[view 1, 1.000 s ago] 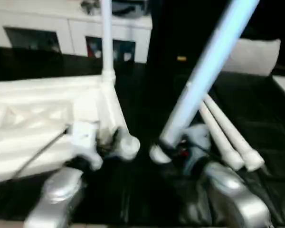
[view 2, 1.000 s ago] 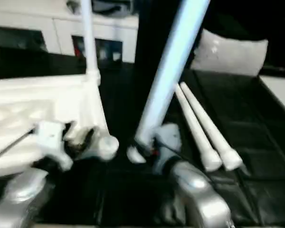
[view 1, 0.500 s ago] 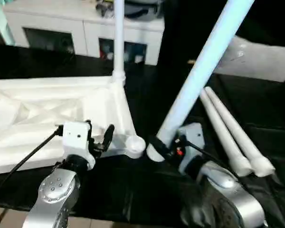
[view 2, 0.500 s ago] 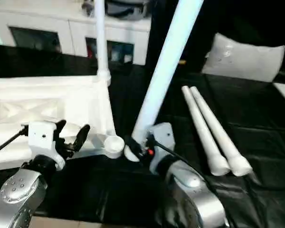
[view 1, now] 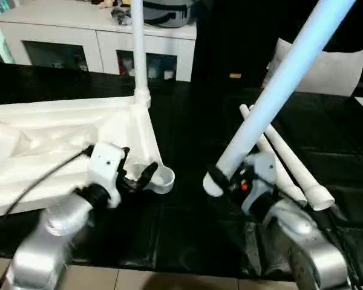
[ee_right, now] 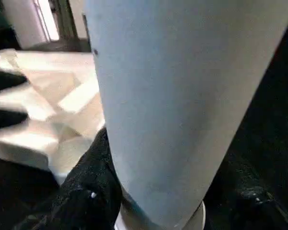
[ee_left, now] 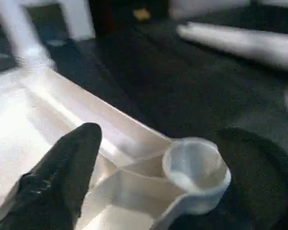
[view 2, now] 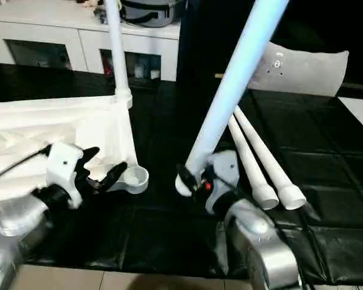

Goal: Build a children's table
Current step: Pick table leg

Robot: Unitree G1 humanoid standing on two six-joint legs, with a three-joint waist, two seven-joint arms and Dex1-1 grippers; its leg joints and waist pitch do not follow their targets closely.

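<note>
The white table top [view 1: 60,145] lies ribbed-side up at the frame's left, one leg [view 1: 138,48] upright, its top cropped. The right gripper [view 1: 221,180] pinches a tilted leg [view 1: 278,90]; the left gripper [view 2: 103,172] stands spread beside an empty socket [view 1: 162,179].

Black tabletop [view 1: 187,145], white cabinet [view 1: 97,36] with open shelves behind, grey cushion [view 2: 302,69] beside it.

Tabletop [view 1: 60,139]: white plastic, smooth, slight gloss
Legs [view 1: 278,78]: white plastic, smooth
Forearms [view 1: 48,235]: silver, metallic sheen
Work surface [view 1: 187,139]: black, glossy
</note>
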